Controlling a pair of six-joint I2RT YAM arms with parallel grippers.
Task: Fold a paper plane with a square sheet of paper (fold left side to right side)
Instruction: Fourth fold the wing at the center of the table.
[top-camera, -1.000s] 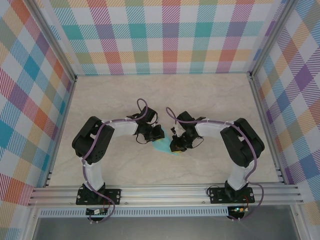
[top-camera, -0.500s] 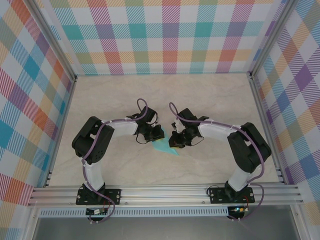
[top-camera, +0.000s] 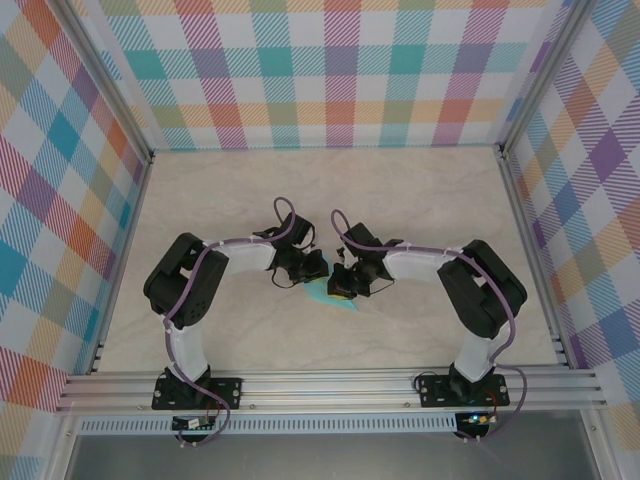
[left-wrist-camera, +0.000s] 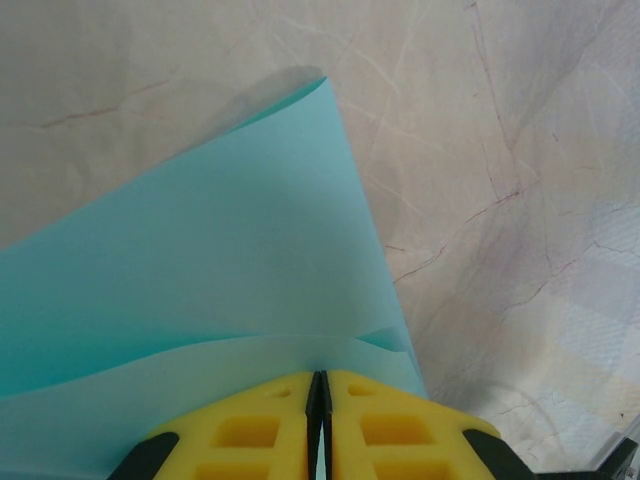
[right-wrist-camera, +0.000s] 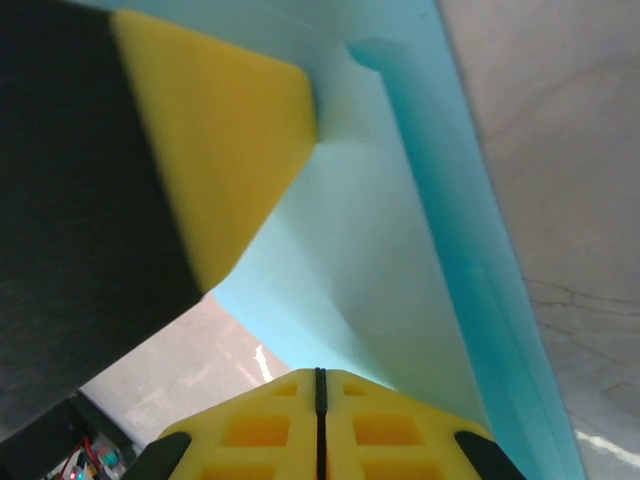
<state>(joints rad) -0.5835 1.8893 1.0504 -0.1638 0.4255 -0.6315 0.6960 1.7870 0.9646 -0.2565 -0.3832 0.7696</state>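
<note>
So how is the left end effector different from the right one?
The left end effector reaches in from the left, farther from the arm bases; the right end effector reaches in from the right, a bit nearer. The left one pinches the square sheet of paper, which curls up ahead of it; the right one is shut at the sheet, but a grip is unclear. Both have yellow fingers, closed together.
</note>
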